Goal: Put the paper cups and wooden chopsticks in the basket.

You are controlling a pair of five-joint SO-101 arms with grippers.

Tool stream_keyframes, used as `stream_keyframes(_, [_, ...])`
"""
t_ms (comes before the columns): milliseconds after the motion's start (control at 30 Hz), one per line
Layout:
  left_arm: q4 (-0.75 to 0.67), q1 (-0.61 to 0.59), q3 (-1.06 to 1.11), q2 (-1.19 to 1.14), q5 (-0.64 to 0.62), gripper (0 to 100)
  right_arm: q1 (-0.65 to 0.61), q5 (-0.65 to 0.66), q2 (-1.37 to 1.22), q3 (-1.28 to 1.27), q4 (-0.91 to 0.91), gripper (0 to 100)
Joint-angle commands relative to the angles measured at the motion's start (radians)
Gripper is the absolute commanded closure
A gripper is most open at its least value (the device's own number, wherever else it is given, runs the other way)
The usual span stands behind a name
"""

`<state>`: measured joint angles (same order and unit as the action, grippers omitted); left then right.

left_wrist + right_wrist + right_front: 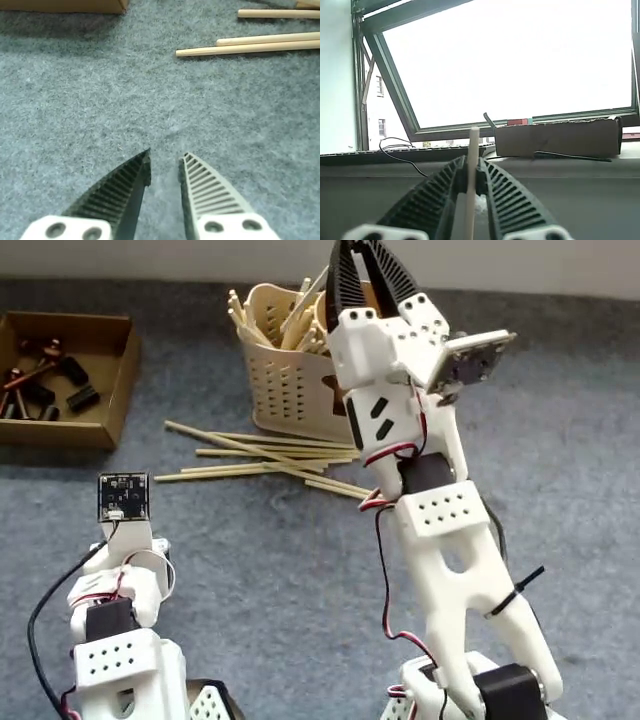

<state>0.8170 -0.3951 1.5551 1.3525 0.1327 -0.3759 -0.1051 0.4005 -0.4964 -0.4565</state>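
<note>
A cream slotted basket [285,380] stands on the grey carpet with several wooden chopsticks [268,315] poking out of it. More chopsticks [265,458] lie scattered on the carpet just in front of it. My right gripper [365,262] is raised above the basket's right side, pointing up and away, shut on one chopstick [471,165] that runs up between its ribbed fingers. My left gripper [165,162] hangs low over bare carpet at the near left, slightly open with nothing in it. The ends of three loose chopsticks [250,46] lie beyond it.
A brown cardboard box [70,375] with small dark and red parts sits at the far left, and its edge [60,5] lies ahead of the left gripper. Open carpet stretches between the two arms and to the right of the basket.
</note>
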Motion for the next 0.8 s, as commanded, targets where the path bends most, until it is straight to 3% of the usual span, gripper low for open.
stream_keyframes(0, [-0.018,-0.008,-0.005,0.008,0.005,90,0.007,0.012,-0.015,0.044,-0.025,99.3])
stream_keyframes(200, [-0.018,-0.008,-0.005,0.008,0.005,90,-0.071,0.273,-0.074,0.041,-0.024,99.3])
stream_keyframes(367, [-0.018,-0.008,-0.005,0.008,0.005,90,-0.127,0.394,-0.084,-0.024,-0.024,99.3])
stream_keyframes(533, [-0.018,-0.008,-0.005,0.008,0.005,90,-0.142,0.454,-0.093,-0.041,-0.012,99.3])
stream_keyframes(767, [-0.018,-0.008,-0.005,0.008,0.005,90,-0.142,0.457,-0.084,-0.033,0.148,99.1])
